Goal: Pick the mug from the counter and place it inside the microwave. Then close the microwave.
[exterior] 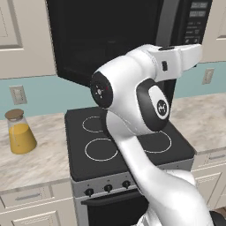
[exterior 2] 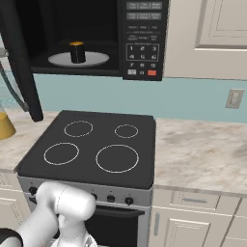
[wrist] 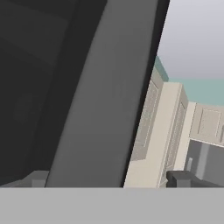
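1. The mug point(exterior 2: 77, 52) stands upright on the white round plate point(exterior 2: 94, 60) inside the microwave point(exterior 2: 144, 38), at about the plate's middle, well off the worktop point(exterior 2: 202, 154).
2. The microwave hangs above the black stove point(exterior 2: 91, 149). Its door point(exterior 2: 21, 67) is swung wide open, and in the right base view it reaches down and slightly to the right, with its lower end above the stove's back left corner.
3. In the left base view the white arm point(exterior: 132, 114) rises from the lower right and bends up in front of the microwave. Its hand point(exterior: 181, 59) sits just beside the long grey door handle point(exterior: 164, 22), with the keypad panel point(exterior: 196, 20) just to the right of it.
4. In the hand view the fingers point(wrist: 183, 178) show as two small dark tips at the bottom, well apart. The broad grey handle point(wrist: 105, 96) runs up between them, closer to the left tip. I cannot tell whether either tip touches it.
5. To the right of that handle, the hand view shows cream cabinet fronts point(wrist: 170, 127) and a strip of teal wall point(wrist: 201, 89).
6. A cork-topped flask point(exterior: 18, 131) of orange liquid stands on the worktop left of the stove, well apart from the arm.
7. Wall sockets point(exterior 2: 235, 98) sit on the teal wall on both sides of the stove.
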